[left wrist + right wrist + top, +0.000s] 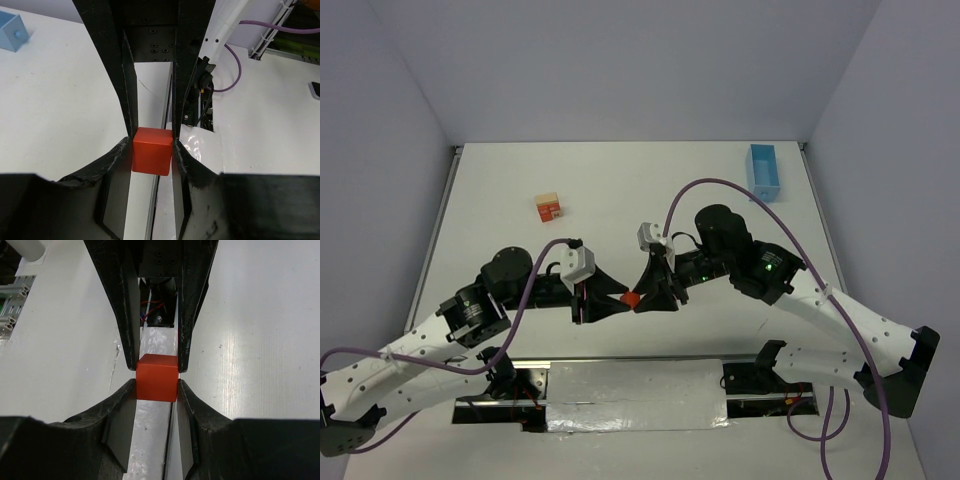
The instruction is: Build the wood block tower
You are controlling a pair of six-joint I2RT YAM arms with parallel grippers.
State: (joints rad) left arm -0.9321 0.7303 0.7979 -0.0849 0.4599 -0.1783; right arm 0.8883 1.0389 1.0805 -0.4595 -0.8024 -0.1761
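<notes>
A white table (620, 190) is seen from above. Over its near middle, the left gripper (619, 298) and right gripper (644, 297) are shown tip to tip, each pair of fingers pressed shut on one red cube (632, 297). A light-blue tray (762, 172) is seen far right. A small red-and-tan block stack (549, 207) is seen far left.

Centre of the top view: the red cube (632, 297) is mostly hidden between black fingers (605, 290). Upper left of the left wrist view: the blue tray (11, 31) is cut off.
</notes>
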